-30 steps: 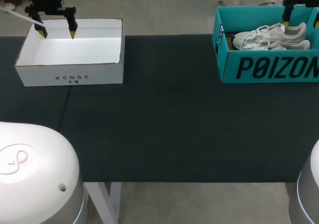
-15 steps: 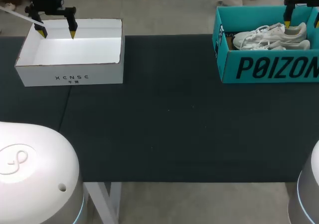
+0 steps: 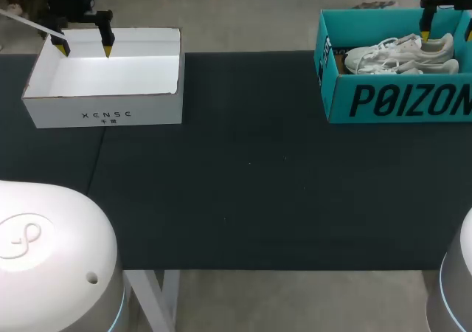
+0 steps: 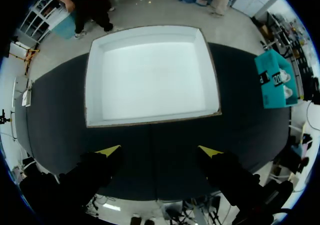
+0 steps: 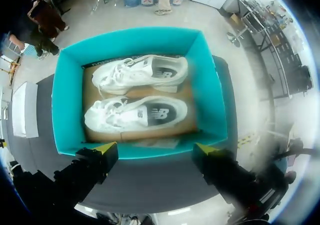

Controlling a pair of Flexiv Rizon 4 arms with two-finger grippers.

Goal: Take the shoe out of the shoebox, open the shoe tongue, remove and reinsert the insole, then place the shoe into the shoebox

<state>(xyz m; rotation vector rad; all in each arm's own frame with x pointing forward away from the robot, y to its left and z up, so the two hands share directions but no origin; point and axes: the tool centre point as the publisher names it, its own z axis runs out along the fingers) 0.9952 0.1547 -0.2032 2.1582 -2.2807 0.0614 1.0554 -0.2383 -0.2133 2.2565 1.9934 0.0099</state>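
Observation:
A teal shoebox point(image 3: 398, 99) point(image 5: 65, 115) stands at the table's far right with two white sneakers point(image 3: 398, 55) standing upright inside. In the right wrist view the nearer sneaker point(image 5: 136, 113) and the farther one point(image 5: 140, 74) rest on brown paper. My right gripper point(image 5: 156, 148) hangs open above the box's near wall, nothing between its fingers; one yellow tip point(image 3: 424, 35) shows over the shoes in the head view. My left gripper point(image 3: 83, 49) point(image 4: 159, 151) hangs open over the empty white box point(image 3: 103, 81) point(image 4: 150, 80) at the far left.
The dark table mat point(image 3: 243, 170) spans the whole width between the two boxes. The white box sits at the mat's far left edge, the teal one at the far right edge. My two white arm bases point(image 3: 51, 258) fill the near corners.

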